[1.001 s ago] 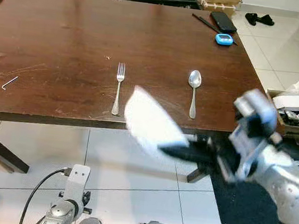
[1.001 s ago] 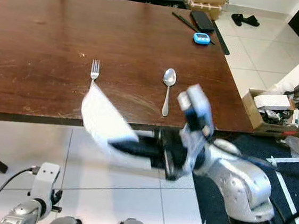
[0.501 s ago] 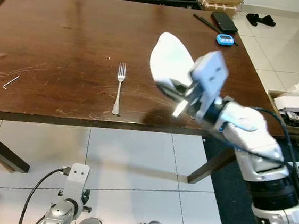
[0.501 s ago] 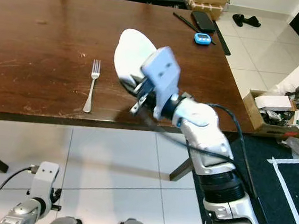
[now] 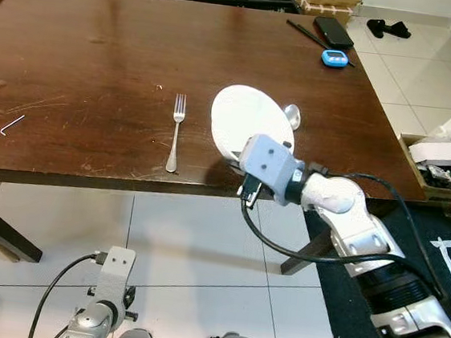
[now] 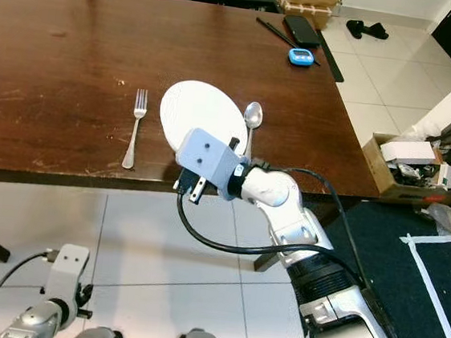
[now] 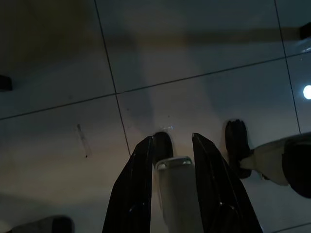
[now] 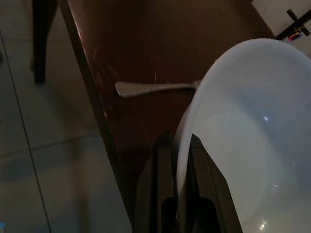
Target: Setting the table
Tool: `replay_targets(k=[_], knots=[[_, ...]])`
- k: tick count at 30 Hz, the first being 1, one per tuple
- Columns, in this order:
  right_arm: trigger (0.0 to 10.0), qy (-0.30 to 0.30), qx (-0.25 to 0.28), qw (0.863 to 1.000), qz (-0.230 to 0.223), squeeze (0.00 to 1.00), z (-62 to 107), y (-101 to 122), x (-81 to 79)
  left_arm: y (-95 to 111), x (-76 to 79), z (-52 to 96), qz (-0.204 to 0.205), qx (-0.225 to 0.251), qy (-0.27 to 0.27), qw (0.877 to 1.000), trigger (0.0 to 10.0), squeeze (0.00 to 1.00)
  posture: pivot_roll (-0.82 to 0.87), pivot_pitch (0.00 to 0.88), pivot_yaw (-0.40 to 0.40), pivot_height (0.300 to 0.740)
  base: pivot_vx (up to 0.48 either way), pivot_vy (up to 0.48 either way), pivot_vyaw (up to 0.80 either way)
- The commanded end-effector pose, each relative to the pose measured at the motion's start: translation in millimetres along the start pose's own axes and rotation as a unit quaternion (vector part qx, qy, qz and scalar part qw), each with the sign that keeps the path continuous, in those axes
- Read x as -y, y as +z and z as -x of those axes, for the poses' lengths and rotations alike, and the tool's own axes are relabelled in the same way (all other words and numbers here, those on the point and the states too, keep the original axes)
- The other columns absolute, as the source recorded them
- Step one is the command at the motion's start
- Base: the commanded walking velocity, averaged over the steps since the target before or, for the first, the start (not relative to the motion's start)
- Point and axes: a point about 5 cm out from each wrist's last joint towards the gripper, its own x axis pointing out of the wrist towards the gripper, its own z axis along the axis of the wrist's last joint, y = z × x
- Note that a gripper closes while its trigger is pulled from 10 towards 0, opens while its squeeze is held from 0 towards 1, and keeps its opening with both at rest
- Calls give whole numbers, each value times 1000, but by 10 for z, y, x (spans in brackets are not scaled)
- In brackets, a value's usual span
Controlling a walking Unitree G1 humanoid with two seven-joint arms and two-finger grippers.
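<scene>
Left eye view: right hand (image 5: 239, 156), clamped on the white plate (image 5: 250, 123), has lowered it mid-frame between fork (image 5: 175, 130) and spoon (image 5: 292, 114), still held tilted above the table.

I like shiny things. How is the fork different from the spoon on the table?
The fork has thin prongs; the spoon has a round bowl. The fork lies in full sight; the spoon is partly hidden behind the white plate gripped by the right tool. The fork is on the plate's left, the spoon on its right. Both are silver and rest on the brown table.
</scene>
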Motion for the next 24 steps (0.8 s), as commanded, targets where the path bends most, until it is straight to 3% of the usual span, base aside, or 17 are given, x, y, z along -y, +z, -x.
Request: replay_targets(k=[1, 4, 11, 18, 24], knots=[[10000, 10, -4, 1000, 16, 0, -53, -23, -4, -71, 36, 19, -8, -6, -8, 1000, 10000, 0, 16, 91, -32, 740, 0, 0, 0], [10000, 29, -26, 998, 48, 0, -146, -97, -11, -83, 32, 25, -9, -6, -8, 1000, 10000, 0, 20, 99, -31, 740, 0, 0, 0], [10000, 51, -47, 996, 59, 0, -351, -168, -39, -120, 25, 48, -14, -3, -8, 1000, 10000, 0, 48, 125, -42, 740, 0, 0, 0], [10000, 55, -46, 995, 71, 0, -406, -180, -19, -146, 2, 68, -12, 0, -2, 1000, 10000, 0, 61, 137, -57, 740, 0, 0, 0], [10000, -1, -54, 995, 83, 0, -337, -171, 250, -155, -28, 81, -9, 3, 2, 1000, 10000, 0, 68, 139, -50, 740, 0, 0, 0]])
